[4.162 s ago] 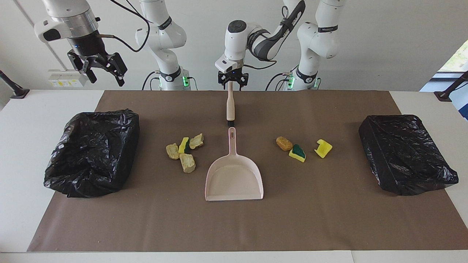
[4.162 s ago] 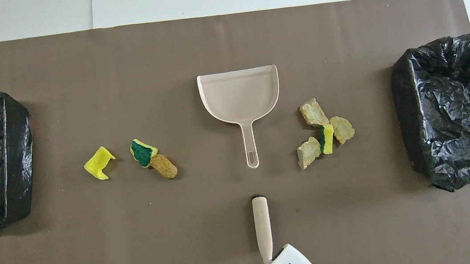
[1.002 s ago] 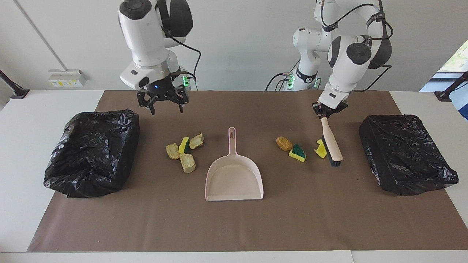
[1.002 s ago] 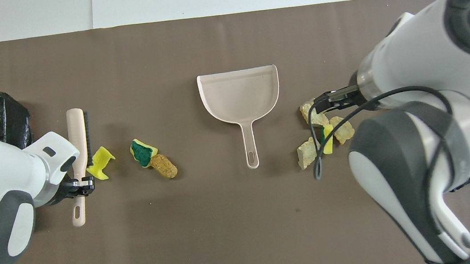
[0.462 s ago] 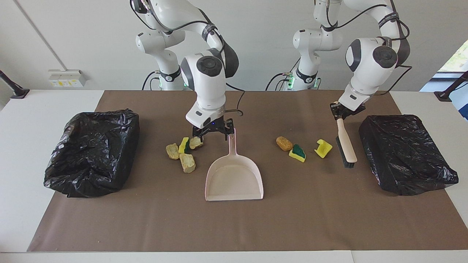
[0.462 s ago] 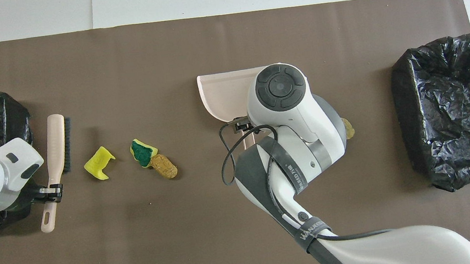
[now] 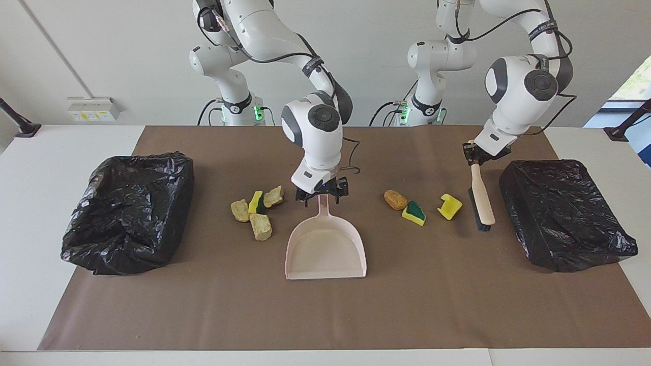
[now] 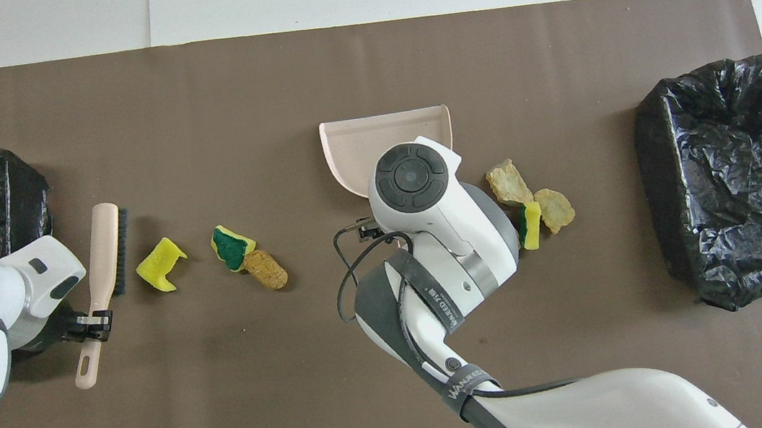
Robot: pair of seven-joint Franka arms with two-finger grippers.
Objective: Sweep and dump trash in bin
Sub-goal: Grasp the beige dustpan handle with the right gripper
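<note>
Right gripper (image 7: 322, 195): we see it down over the handle of the dustpan (image 7: 325, 249), its fingers spread to either side of the handle; we cannot tell whether they touch it.
Left gripper (image 7: 473, 154): it hangs near the left arm's end of the table, its fingers clamped on the handle of the brush (image 7: 481, 201).
Brush: we see it held about level in the left gripper, bristle end well above the brown mat (image 7: 325, 315), between the yellow scrap (image 7: 449, 206) and the bin toward the left arm's end (image 7: 564, 213).
Dustpan: it lies flat at the middle of the mat, handle pointing toward the robots and open mouth pointing away from them.
Trash, left arm's side: three pieces lie in a row between the dustpan and the brush. We count the yellow scrap just beside the bristles, a yellow-and-green sponge bit (image 7: 414, 212), and an orange-brown lump (image 7: 395, 199) touching that bit.
Trash, right arm's side: a cluster lies just beside the dustpan's handle. We see three tan foam chunks (image 7: 260, 226) around a second yellow-and-green sponge piece (image 7: 256, 202).
Bin toward the right arm's end (image 7: 129, 211): lined with black plastic, it sits at the mat's edge, well apart from the tan cluster.
Bin toward the left arm's end: also covered in black plastic, at the mat's edge.
</note>
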